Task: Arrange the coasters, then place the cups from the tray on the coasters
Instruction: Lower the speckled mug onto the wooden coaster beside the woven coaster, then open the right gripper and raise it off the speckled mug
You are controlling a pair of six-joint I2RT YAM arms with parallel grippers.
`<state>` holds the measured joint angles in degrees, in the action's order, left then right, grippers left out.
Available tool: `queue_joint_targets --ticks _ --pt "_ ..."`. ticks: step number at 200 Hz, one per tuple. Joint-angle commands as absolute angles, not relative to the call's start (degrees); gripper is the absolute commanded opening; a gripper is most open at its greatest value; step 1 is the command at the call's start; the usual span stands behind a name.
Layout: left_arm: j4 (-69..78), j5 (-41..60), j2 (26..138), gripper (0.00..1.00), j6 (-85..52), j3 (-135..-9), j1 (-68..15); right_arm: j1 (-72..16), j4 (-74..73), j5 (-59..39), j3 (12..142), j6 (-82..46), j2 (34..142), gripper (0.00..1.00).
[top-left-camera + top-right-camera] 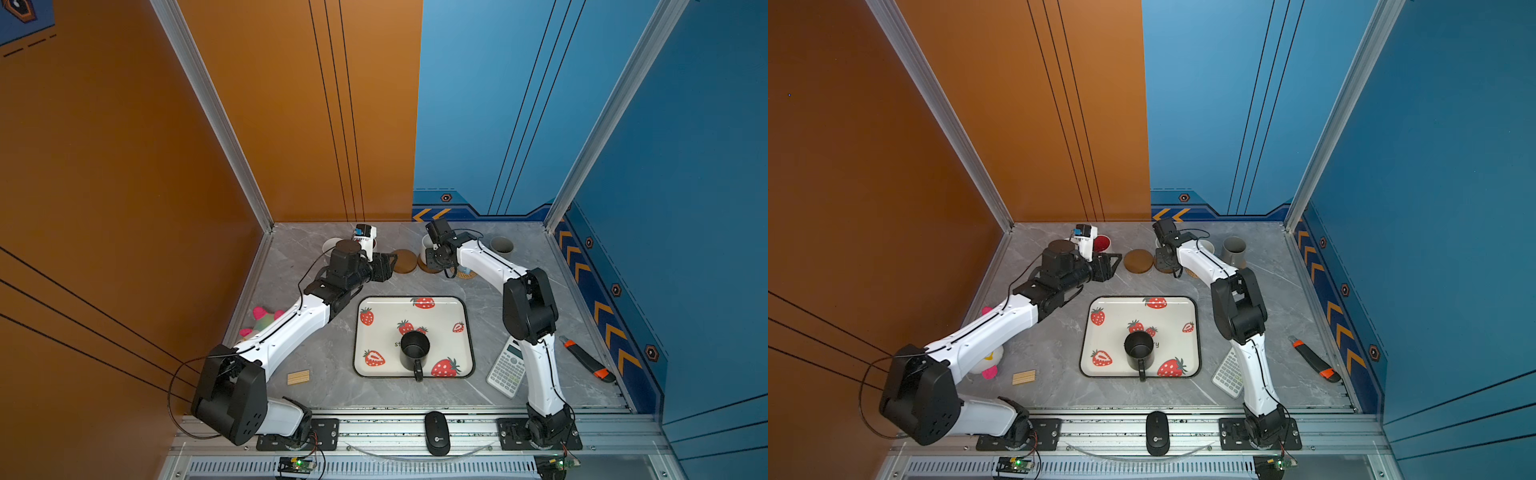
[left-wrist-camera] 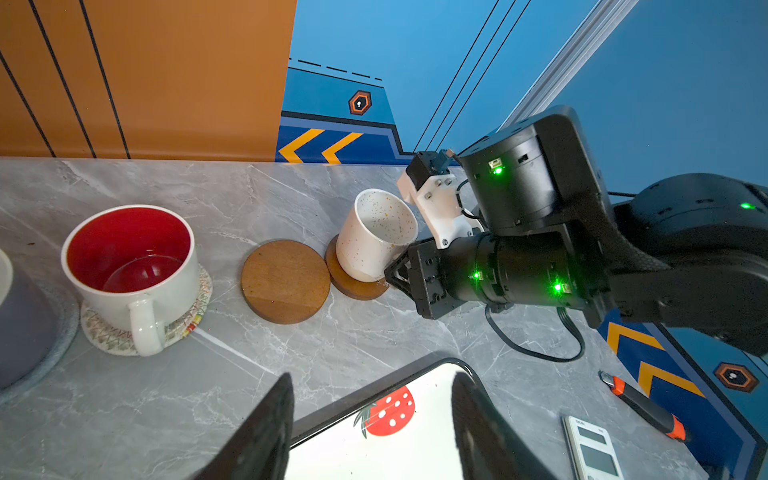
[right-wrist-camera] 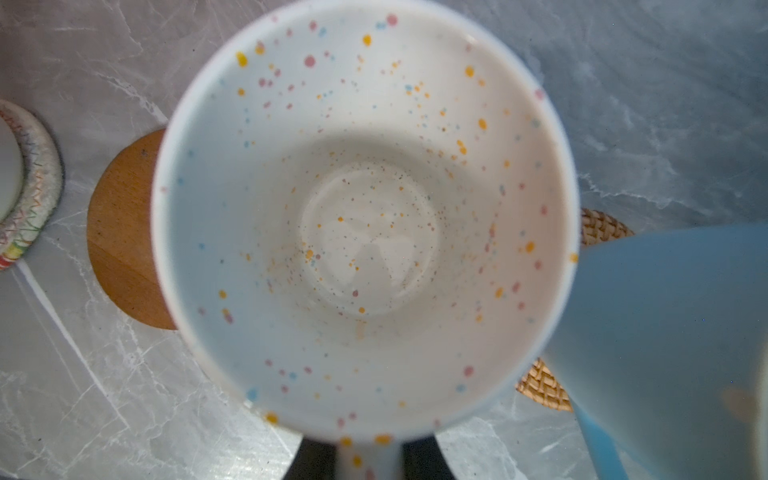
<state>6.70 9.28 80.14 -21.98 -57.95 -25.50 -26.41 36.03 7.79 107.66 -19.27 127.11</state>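
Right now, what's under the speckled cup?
A brown wooden coaster lies under the speckled cup. Only its edge shows. The cup hides the rest, so I can't tell if they touch.

The left arm (image 1: 286, 328) rises from its base off the near left corner of the cream rounded rectangular tray with red strawberry pictures (image 1: 440, 345). It slants along the tray's left side, and its black wrist is level just beyond the tray's far left corner. The left gripper (image 1: 388, 266) points toward the right, above the table past the tray's far edge, with its jaws apart and nothing between them.

The right arm (image 1: 540, 374) stands off the tray's right side with its dark elbow raised beside that edge. Its white forearm reaches beyond the tray's far right corner. The right gripper (image 2: 395, 272) has its jaws closed on the handle of a speckled cream-white handled mug (image 2: 376, 232).
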Motion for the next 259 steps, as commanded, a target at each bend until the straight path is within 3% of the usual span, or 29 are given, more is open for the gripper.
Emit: queue_joint_targets --ticks 1,149,259 --pt "7.8 10.2 79.3 0.61 -22.0 -57.4 -25.1 -26.6 36.0 10.5 110.6 -18.9 127.2 0.07" --pt "7.8 10.3 78.7 0.61 -22.0 -56.9 -25.2 -26.7 36.8 9.9 110.2 -19.4 127.2 0.27" --pt "7.8 10.2 76.6 0.61 -22.1 -56.2 -25.6 -28.5 36.7 11.9 104.7 -19.6 118.2 0.53"
